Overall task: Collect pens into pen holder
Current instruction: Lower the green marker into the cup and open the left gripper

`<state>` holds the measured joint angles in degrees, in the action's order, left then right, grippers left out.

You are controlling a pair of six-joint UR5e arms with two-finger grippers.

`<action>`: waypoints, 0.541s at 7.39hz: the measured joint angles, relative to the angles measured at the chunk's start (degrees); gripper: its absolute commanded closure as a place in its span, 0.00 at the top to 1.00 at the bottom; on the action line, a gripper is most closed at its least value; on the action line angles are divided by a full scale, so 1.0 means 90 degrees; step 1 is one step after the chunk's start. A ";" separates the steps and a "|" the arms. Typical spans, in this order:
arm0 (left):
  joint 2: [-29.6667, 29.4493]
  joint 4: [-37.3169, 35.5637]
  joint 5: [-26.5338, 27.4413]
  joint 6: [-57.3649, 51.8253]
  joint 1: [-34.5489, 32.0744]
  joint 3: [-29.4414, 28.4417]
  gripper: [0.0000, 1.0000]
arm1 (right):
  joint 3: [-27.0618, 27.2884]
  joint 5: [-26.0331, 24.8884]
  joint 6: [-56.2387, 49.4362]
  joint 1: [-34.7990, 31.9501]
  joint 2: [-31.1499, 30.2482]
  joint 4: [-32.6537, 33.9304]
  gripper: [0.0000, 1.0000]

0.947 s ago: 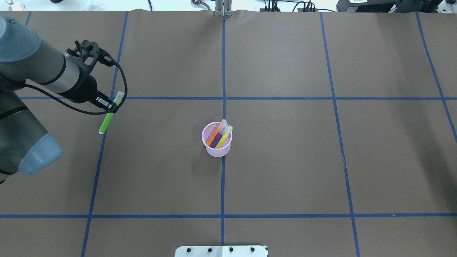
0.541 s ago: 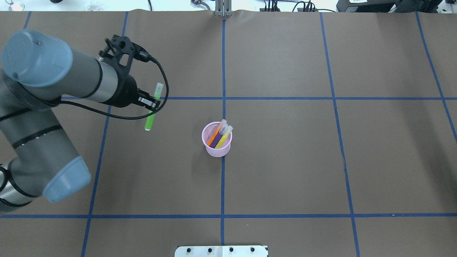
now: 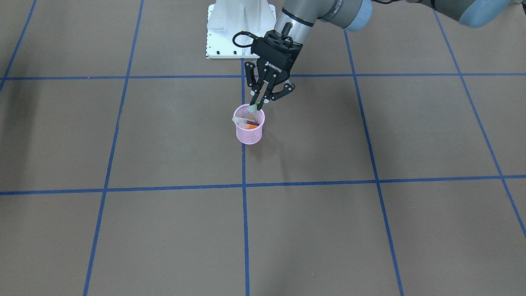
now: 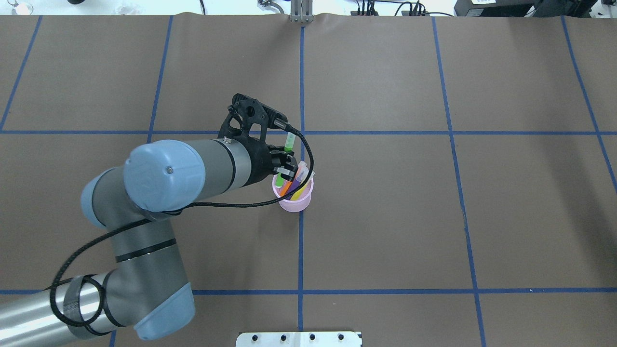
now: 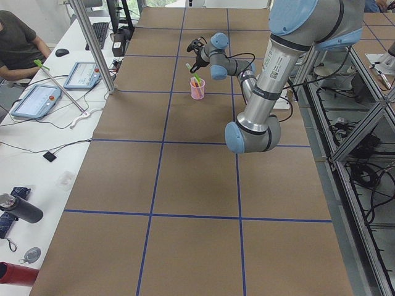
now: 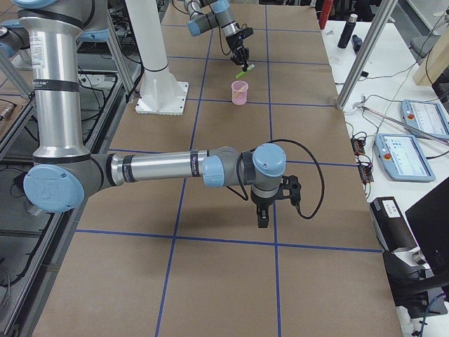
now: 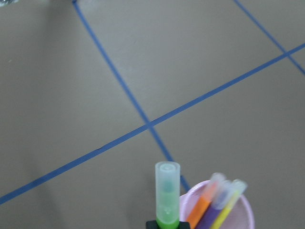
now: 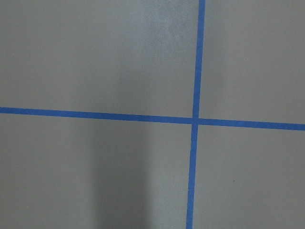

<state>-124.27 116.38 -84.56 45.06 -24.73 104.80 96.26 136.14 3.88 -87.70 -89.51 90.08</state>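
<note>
- Exterior front-facing: the left gripper [image 3: 259,102] has its jaws closed narrowly on a tilted green marker-like pen with a pale translucent cap [image 3: 251,108]. It sits directly above a small pale pink wire-mesh pen holder [image 3: 249,133], which stands on the brown paper-covered table [image 3: 164,135].
- Overhead exterior: the green pen's lower end appears to be just inside the holder's near-left rim.
- Exterior left: the green pen slants over the holder.
- Exterior right: the right gripper [image 6: 263,219] hangs well apart from the holder. Its jaw state cannot be told.
- Left wrist-mounted: the orange pen [image 7: 201,212], purple pen [image 7: 208,222] and yellow pen [image 7: 223,214] lean together inside the holder.
- Right wrist-mounted: only the table and blue tape lines [image 8: 143,117] show.
- Handling: the pen should probably be lowered on the side clear of the three caps until its tip is well below the rim. Only then should the jaws part, since a high release could tip the light holder.
</note>
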 measured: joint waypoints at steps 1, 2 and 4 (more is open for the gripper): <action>-0.0073 0.0245 0.0196 -0.0064 0.0072 -0.0227 0.00 | 0.0001 0.0000 -0.0001 -0.0001 -0.0006 0.0001 1.00; -0.0113 0.0338 0.0273 -0.0152 0.0099 -0.0329 0.33 | 0.0004 0.0000 -0.0001 -0.0001 -0.0014 0.0001 1.00; -0.0119 0.0385 0.0307 -0.0288 0.0109 -0.0467 0.99 | 0.0007 0.0002 -0.0001 0.0000 -0.0029 0.0001 1.00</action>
<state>-125.34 119.85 -81.80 42.47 -23.75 100.59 96.32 136.16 3.87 -87.70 -89.77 90.09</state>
